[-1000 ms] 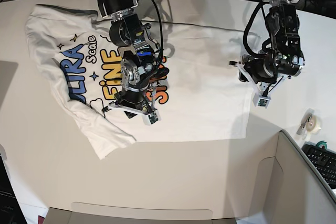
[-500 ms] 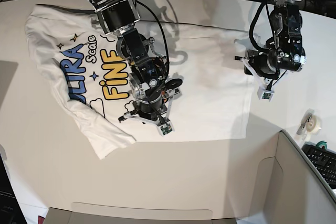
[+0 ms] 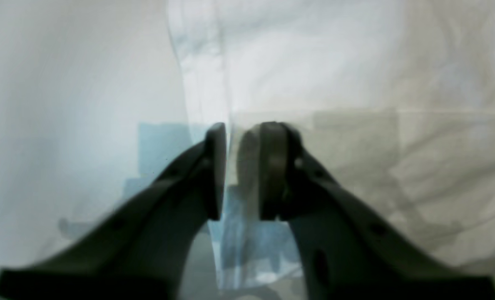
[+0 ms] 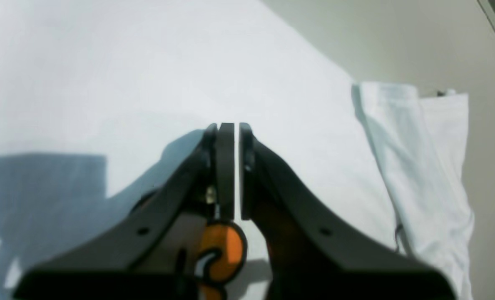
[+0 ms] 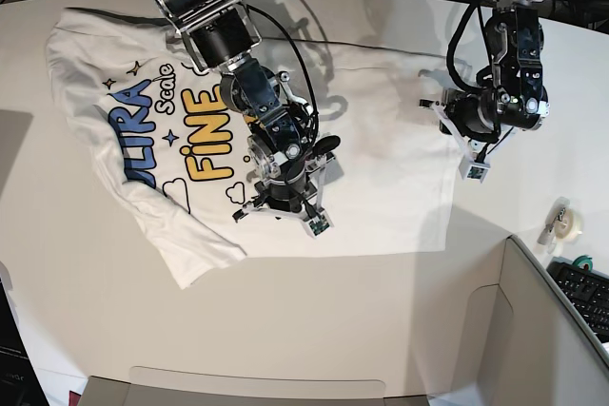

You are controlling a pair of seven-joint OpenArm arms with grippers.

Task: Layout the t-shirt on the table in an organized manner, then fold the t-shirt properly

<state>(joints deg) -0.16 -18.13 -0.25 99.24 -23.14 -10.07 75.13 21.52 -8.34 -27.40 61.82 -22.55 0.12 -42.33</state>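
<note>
The white t-shirt (image 5: 381,140) lies spread on the table (image 5: 333,320) with its print up; "FINE" and part of the blue word show. My right gripper (image 5: 285,211) hovers low over the shirt's middle, shut with nothing between its fingers (image 4: 226,166). Orange print shows under it, and a folded flap of the shirt (image 4: 418,146) lies to its left. My left gripper (image 5: 438,116) is at the shirt's right-hand edge. In the left wrist view its fingers (image 3: 214,166) stand almost together with the cloth edge (image 3: 230,146) below them, though the frame is blurred.
A roll of tape (image 5: 568,225) and a keyboard (image 5: 585,292) sit at the right. A grey-beige partition panel (image 5: 542,330) rises at the lower right, and another panel (image 5: 257,387) runs along the near edge. Cables lie behind the table's far edge.
The right arm has slid down and to the right across the shirt, uncovering the yellow lettering. The left gripper has barely moved at the shirt's edge and its jaws have narrowed above the cloth.
</note>
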